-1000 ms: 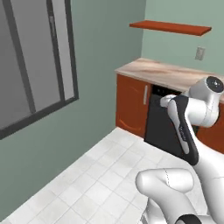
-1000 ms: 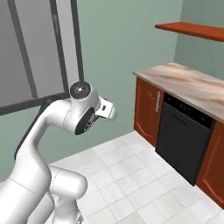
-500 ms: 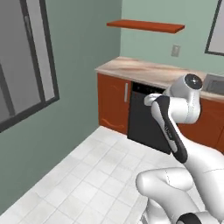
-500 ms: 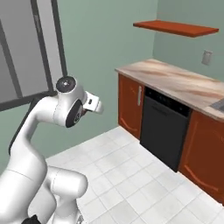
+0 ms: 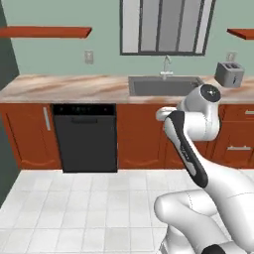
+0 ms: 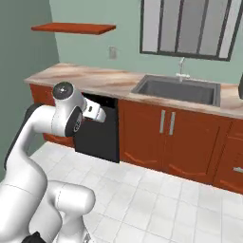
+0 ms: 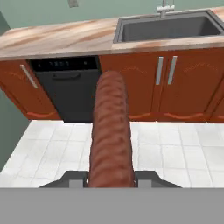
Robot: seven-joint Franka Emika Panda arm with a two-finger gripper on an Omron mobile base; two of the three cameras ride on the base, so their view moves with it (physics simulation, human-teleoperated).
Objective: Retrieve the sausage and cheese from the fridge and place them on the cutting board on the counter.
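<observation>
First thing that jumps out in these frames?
The sausage, clamped in the gripper, runs up the middle of the hand view. Behind it, the counter carries a sink under the window, with a black dishwasher below.

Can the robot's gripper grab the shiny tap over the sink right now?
Probably not. The two-finger gripper is shut on the reddish-brown cylinder sausage, so it has no free grip. The silver tap stands across the white tiled floor, behind the grey sink, well beyond the folded arm.
</observation>
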